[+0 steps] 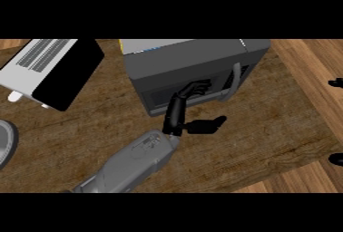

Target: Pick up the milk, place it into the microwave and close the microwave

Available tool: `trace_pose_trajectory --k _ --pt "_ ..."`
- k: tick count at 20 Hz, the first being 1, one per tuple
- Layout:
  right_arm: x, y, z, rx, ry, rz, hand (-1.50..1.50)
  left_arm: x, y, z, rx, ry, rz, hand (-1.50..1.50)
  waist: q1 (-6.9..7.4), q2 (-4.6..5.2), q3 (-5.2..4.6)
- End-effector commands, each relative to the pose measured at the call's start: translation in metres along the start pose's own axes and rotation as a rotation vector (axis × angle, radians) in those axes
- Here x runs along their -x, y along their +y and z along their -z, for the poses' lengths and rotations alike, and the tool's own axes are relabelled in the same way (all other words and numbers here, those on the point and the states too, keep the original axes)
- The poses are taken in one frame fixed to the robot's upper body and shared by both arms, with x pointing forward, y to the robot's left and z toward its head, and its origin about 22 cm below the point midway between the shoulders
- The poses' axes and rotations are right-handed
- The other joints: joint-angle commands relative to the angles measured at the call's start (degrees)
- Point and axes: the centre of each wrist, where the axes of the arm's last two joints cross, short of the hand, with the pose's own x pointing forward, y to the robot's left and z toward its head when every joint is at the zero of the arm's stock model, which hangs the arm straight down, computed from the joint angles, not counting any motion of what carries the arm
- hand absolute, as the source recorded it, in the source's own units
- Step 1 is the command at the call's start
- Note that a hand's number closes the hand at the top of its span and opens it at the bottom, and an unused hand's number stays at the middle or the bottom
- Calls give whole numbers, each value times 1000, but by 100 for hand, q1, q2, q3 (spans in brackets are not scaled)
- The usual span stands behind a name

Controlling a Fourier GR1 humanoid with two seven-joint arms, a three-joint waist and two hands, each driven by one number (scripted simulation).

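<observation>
Head view | left hand point(179, 106) fingers straight against shut microwave point(194, 68) door | toaster point(50, 70) far left | right hand fingertips at right edge

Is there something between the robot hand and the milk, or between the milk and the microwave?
No milk carton shows anywhere on the counter, so this cannot be judged. The microwave has its door across the front, and the robot hand reaches up against it. If the milk is inside, the door hides it.

One head view looks steeply down (close) at the counter point(80, 136).
</observation>
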Motion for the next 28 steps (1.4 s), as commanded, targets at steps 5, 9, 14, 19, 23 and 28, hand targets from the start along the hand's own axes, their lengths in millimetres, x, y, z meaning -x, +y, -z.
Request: trace_pose_trajectory --k 5,9,14,19,23,28 --pt "-33 -28 27 -23 -69 -247 150 -22 2 23 -145 -16 -66 -150 -50 114 -5" --pt "-34 -31 31 -20 -74 -281 150 -22 2 25 -159 1 -89 -150 2 166 8" --pt "-38 -36 37 -22 -80 -313 150 -20 2 26 -166 -5 -88 -150 -12 235 10" --pt "-39 -40 44 -12 -94 -329 150 -23 -1 27 -158 -21 -101 -150 17 259 12" --pt "-39 -42 47 -19 -89 -340 150 -22 -1 27 -162 -22 -103 -150 -16 285 16" --pt "8 -12 33 59 -97 3 -150 -21 -2 24 -153 -32 -112 -150 63 324 55"
